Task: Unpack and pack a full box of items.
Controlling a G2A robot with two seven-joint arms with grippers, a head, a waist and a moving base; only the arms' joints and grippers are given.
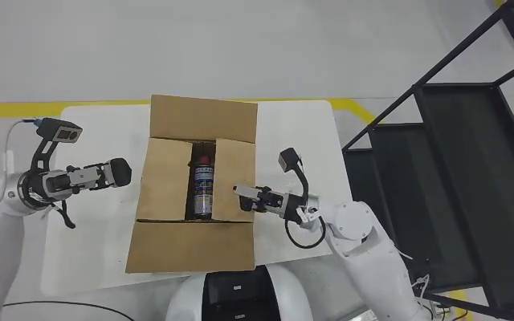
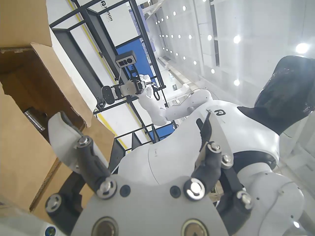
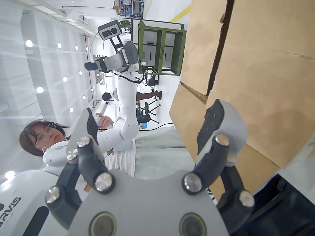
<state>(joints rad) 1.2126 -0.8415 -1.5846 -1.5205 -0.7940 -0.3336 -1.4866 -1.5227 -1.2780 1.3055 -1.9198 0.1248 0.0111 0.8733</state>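
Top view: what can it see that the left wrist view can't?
The top view gives the whole box, only the end flaps open, and the red top of the can lying inside. The left wrist view gives the ceiling lights and the left gripper close up, fingers open. Both have the brown box and the right gripper beside it.

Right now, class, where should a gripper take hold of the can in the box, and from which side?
Probably mid-body on the can, from straight above: it lies flat in the slot between side flaps of the box, red cap at the far end, so the flaps would block a sideways approach.
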